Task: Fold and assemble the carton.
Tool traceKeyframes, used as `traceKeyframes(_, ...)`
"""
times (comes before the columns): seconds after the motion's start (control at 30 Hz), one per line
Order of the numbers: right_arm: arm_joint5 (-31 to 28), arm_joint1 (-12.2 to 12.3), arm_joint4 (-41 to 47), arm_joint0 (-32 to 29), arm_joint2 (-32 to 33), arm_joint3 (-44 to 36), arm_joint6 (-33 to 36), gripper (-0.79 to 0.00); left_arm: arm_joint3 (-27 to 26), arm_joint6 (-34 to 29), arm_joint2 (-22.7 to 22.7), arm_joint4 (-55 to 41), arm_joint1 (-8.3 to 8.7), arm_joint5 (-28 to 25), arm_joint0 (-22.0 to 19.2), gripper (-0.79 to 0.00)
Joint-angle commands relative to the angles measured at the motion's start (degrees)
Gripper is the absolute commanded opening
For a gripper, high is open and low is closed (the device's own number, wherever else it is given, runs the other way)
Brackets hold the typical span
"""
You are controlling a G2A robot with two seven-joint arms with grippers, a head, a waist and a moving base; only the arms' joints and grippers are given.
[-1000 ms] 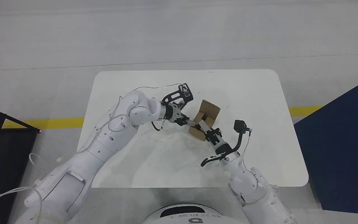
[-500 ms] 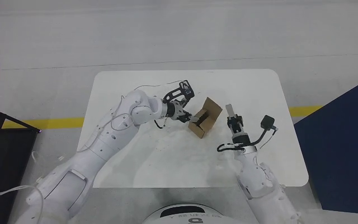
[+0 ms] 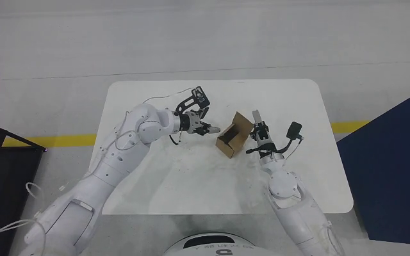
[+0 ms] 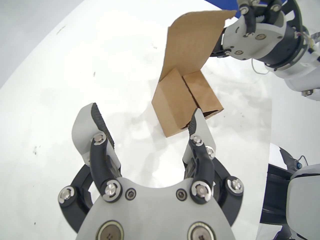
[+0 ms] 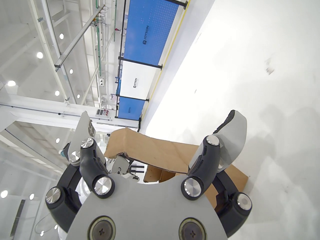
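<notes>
A brown carton (image 3: 233, 134) stands on the white table (image 3: 301, 102), part folded, with one long flap (image 4: 192, 43) raised and two short flaps (image 4: 190, 93) closed side by side. My left gripper (image 3: 209, 128) is just left of it, open and holding nothing; in its wrist view the left gripper (image 4: 146, 114) faces the carton (image 4: 172, 106) with a small gap. My right gripper (image 3: 256, 119) is close against the carton's right side, pointing toward the table's far edge. The right gripper (image 5: 160, 118) is open, and the carton (image 5: 160, 152) lies down by its palm, not clamped.
The table's rounded edge (image 4: 82, 18) curves behind the carton. A blue panel (image 3: 384, 173) stands off the table's right side. A yellow floor line (image 3: 64, 139) runs behind the table.
The right gripper left the carton's near side, swung out to the right, then came in beside its right side. The left gripper drew back a little to the left. The carton turned slightly.
</notes>
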Motion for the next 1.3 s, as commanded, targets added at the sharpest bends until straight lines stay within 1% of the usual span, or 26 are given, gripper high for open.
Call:
traceKeyframes(0.0, -0.03, -0.08, 0.68, 0.33, -0.39, 0.22, 1.47, 0.0, 0.82, -0.14, -0.14, 0.6, 0.06, 0.12, -0.18, -0.114)
traceKeyframes(0.07, 0.13, -0.15, 0.96, 0.58, -0.56, 0.45, 2.28, 0.0, 2.24, 0.26, 0.18, 0.61, -0.11, -0.41, -0.68, -0.132)
traceKeyframes(0.17, 0.6, -0.25, 0.77, 0.86, -0.93, 0.63, 3.1, 0.0, 4.15, -0.07, 1.93, 0.5, -0.76, -1.3, -1.91, -0.154)
traceKeyframes(0.3, 0.93, -0.36, 0.82, 0.91, -1.2, 0.6, 4.09, 0.0, 6.04, 0.1, 4.27, -1.68, -1.9, -3.42, -3.82, -0.151)
traceKeyframes(0.4, 1.12, -0.4, -0.46, 0.7, -1.65, 0.6, 4.45, 0.0, 7.09, -0.26, 5.79, -2.63, -2.66, -3.85, -4.99, -0.154)
traceKeyframes(0.47, 1.18, -0.45, -1.63, 0.66, -2.09, 0.63, 4.51, 0.0, 7.75, -1.01, 6.72, -2.74, -3.07, -3.92, -5.67, -0.219)
traceKeyframes(0.5, 1.17, -0.47, -2.02, 0.65, -2.25, 0.66, 4.54, 0.0, 8.02, -0.93, 7.04, -3.07, -3.26, -3.97, -5.87, -0.237)
traceKeyframes(0.67, 0.84, -0.59, -3.55, 0.3, -3.02, 0.57, 4.76, 0.0, 9.2, -1.1, 8.42, -3.33, -3.97, -4.5, -6.71, -0.397)
traceKeyframes(0.77, 0.63, -0.61, -4.48, 0.09, -3.27, 0.36, 5.16, 0.0, 10.05, -1.21, 9.07, -3.49, -4.28, -5.84, -7.19, -0.431)
traceKeyframes(0.87, 0.58, -0.63, -4.98, -0.16, -3.33, 0.1, 5.28, 0.0, 10.7, -1.0, 9.74, -3.89, -4.6, -7.63, -7.48, -0.443)
traceKeyframes(1.0, 0.63, -0.68, -5.14, -0.46, -3.25, -0.24, 5.48, 0.0, 11.55, -0.21, 10.18, -4.67, -4.86, -9.79, -7.65, -0.434)
traceKeyframes(1.13, 0.7, -0.72, -5.25, -0.68, -3.09, -0.47, 5.62, 0.0, 12.07, 0.13, 10.33, -4.82, -4.86, -11.67, -7.52, -0.431)
traceKeyframes(1.27, 0.85, -0.76, -5.32, -0.84, -2.93, -0.58, 5.88, 0.0, 12.26, -0.26, 10.34, -4.42, -4.69, -12.62, -7.32, -0.449)
